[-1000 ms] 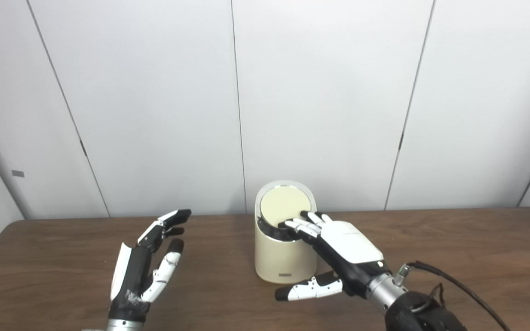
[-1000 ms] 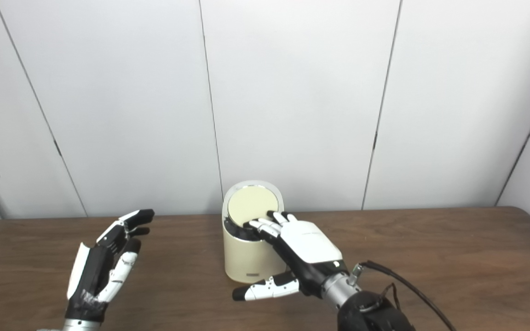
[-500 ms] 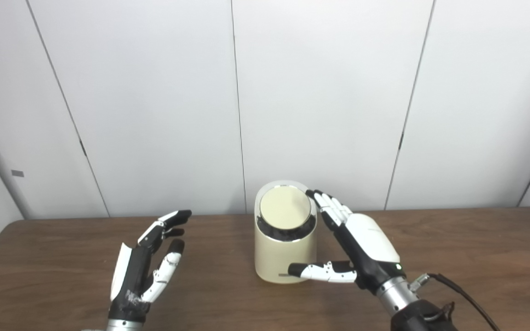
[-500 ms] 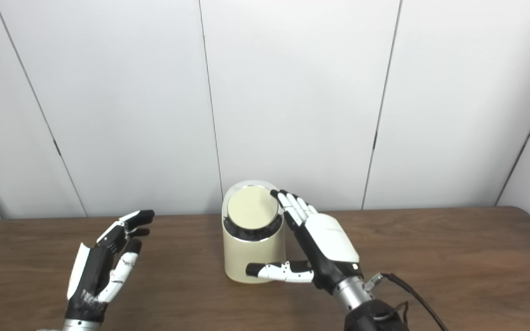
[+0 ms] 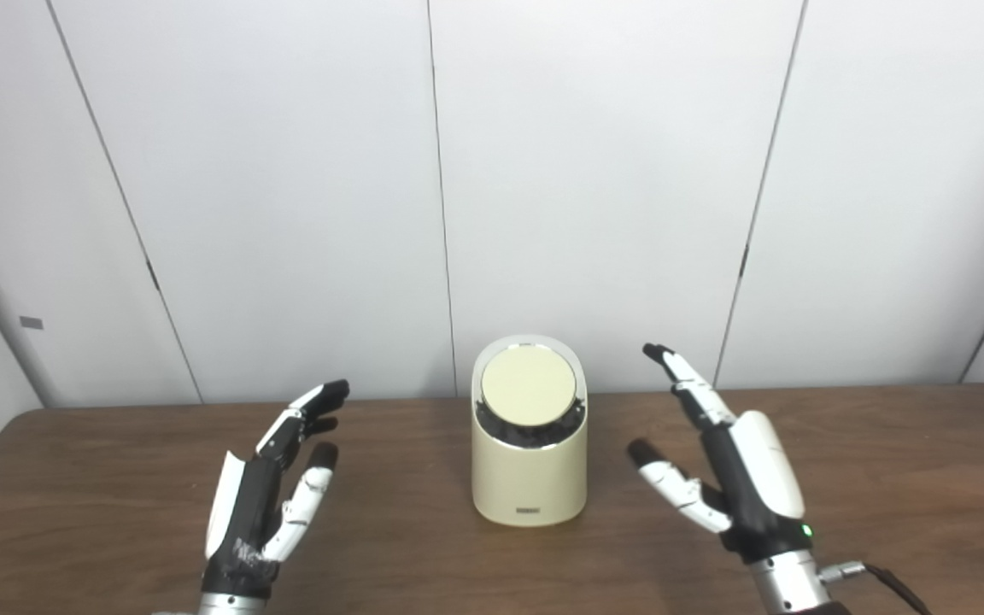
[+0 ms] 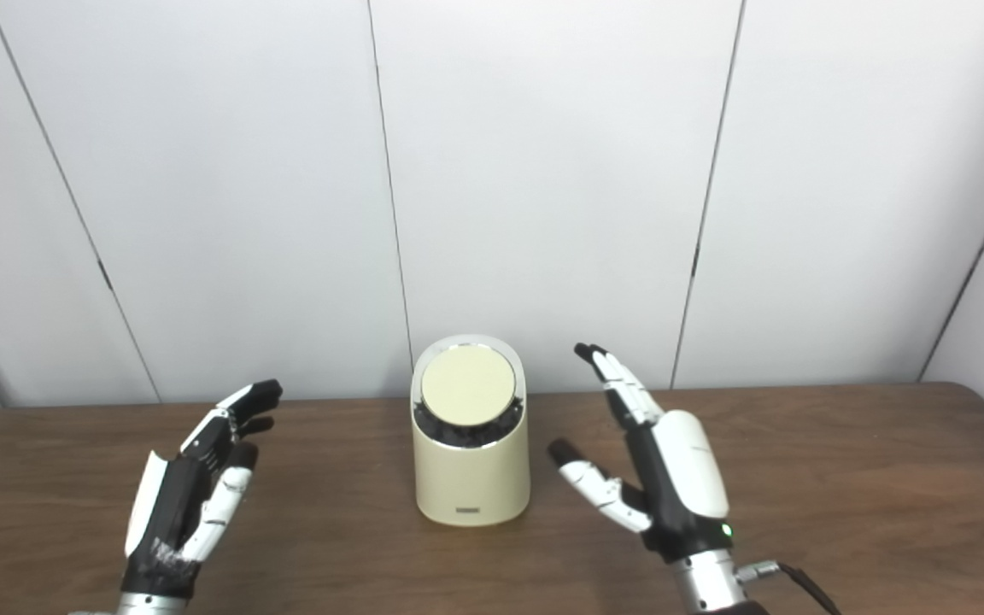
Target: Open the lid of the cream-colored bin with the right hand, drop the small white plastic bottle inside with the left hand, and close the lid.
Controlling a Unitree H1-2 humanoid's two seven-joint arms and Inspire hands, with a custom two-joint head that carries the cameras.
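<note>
The cream-colored bin (image 5: 530, 478) stands upright in the middle of the brown table (image 5: 885, 461). Its round lid (image 5: 529, 383) lies tilted toward me in the bin's mouth, with a dark gap showing under its lower edge. My right hand (image 5: 735, 478) is open to the right of the bin, apart from it, fingers pointing up and back. My left hand (image 5: 274, 487) is open on the left side of the table, holding nothing. No small white bottle shows in either view.
White wall panels (image 5: 594, 171) rise straight behind the table's far edge. A black cable (image 5: 885, 581) trails from my right wrist at the bottom right.
My right hand left the lid, swung round the bin's right side and drew back to the right, off the bin. The lid stayed at its tilted rest. The left hand stayed still.
</note>
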